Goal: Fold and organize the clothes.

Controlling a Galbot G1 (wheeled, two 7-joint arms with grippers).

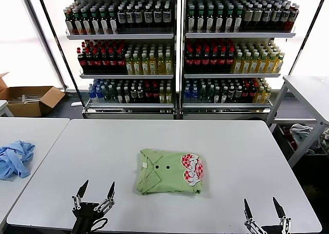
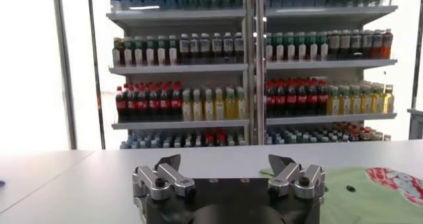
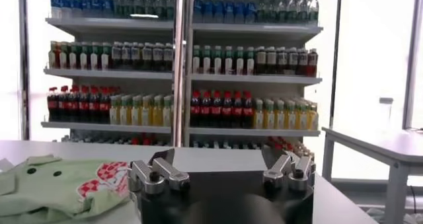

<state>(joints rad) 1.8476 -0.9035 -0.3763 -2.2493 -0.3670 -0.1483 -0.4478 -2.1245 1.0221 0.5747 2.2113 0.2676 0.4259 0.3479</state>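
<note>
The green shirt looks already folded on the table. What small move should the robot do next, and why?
Probably none on the cloth: keep both arms back at the near edge. The green polo shirt lies as a compact folded rectangle in the middle of the table, print up. The left gripper and right gripper are open, empty and clear of it, so another grasp would likely disturb the fold.

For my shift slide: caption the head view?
Folded green polo shirt on the white table, open left pincer and right pincer flanking it.

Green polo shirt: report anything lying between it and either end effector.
Nothing visible. Bare table separates the green polo shirt from the open left end effector and the open right end effector, both at the near edge.
</note>
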